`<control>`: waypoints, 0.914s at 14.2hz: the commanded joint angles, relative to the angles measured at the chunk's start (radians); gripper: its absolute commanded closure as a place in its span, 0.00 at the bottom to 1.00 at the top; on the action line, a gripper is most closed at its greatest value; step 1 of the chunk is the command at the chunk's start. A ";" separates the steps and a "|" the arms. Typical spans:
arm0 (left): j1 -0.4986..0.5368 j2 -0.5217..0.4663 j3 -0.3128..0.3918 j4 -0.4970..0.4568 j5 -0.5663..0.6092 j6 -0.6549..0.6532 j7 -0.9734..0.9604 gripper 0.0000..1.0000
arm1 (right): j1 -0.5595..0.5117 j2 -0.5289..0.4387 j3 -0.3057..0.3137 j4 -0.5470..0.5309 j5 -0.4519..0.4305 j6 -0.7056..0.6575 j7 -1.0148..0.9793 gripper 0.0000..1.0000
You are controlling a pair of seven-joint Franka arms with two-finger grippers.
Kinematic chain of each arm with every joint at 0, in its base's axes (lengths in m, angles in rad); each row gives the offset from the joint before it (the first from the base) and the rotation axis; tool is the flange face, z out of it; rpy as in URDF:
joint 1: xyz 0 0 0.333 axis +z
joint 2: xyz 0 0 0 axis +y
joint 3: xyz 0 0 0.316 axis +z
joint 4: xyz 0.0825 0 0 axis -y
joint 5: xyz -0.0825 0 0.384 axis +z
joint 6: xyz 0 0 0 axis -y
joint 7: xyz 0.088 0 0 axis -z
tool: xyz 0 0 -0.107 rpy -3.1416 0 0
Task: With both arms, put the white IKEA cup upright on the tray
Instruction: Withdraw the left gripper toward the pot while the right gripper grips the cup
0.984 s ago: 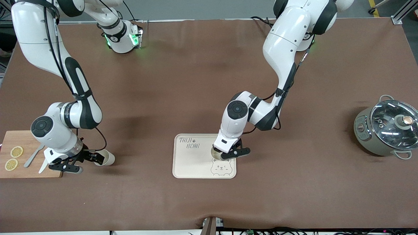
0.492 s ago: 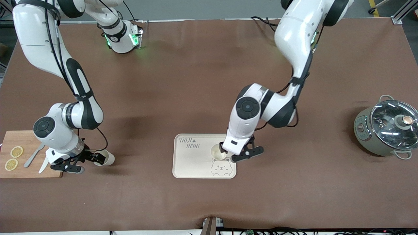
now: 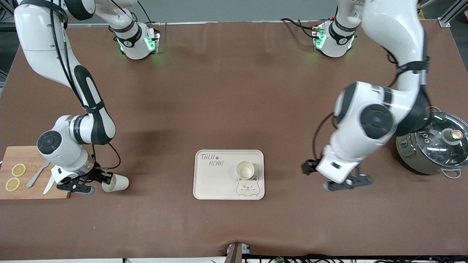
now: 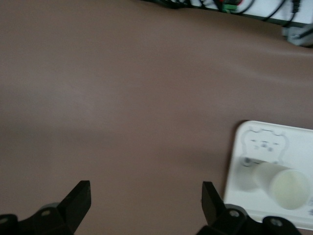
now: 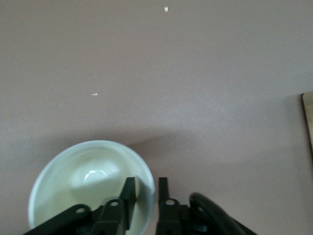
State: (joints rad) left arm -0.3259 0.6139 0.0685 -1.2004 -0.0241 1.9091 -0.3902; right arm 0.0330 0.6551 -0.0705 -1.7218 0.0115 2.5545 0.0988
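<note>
Two cups in play: one (image 3: 245,169) stands upright on the tray (image 3: 204,182) above the bear face, the other (image 3: 115,183) lies tilted on the table beside the board (image 3: 33,155), its wall at the rim between the closing fingers of my right gripper (image 3: 106,179). Light, stiff and probably slick, they seem best taken by the rim. My left gripper (image 3: 338,179) hangs spread and empty over bare table between tray and pot (image 3: 431,146)

**Brown worktop and its load**

The brown worktop (image 3: 219,91) carried a cream tray (image 3: 215,182) near its middle, a wooden cutting board (image 3: 22,190) at the right arm's end, and a lidded pot (image 3: 431,146) at the left arm's end.
</note>
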 commanded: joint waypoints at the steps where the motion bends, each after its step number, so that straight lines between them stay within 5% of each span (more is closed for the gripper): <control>1: 0.050 0.000 -0.001 -0.025 -0.019 0.008 0.089 0.00 | 0.002 -0.043 0.001 -0.012 0.004 -0.059 0.007 0.85; 4: 0.122 -0.013 -0.006 -0.025 -0.022 -0.001 0.209 0.00 | 0.022 -0.049 0.001 -0.010 0.004 -0.059 0.010 1.00; 10: 0.232 -0.135 -0.006 -0.047 -0.043 -0.105 0.410 0.00 | 0.027 -0.051 0.003 0.010 0.010 -0.065 0.004 1.00; 13: 0.255 -0.232 -0.007 -0.119 -0.109 -0.162 0.438 0.00 | 0.027 -0.060 0.003 0.121 0.012 -0.240 0.022 1.00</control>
State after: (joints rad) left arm -0.0764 0.4773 0.0671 -1.2226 -0.0683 1.7607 0.0219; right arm 0.0553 0.6157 -0.0641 -1.6786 0.0138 2.4348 0.1020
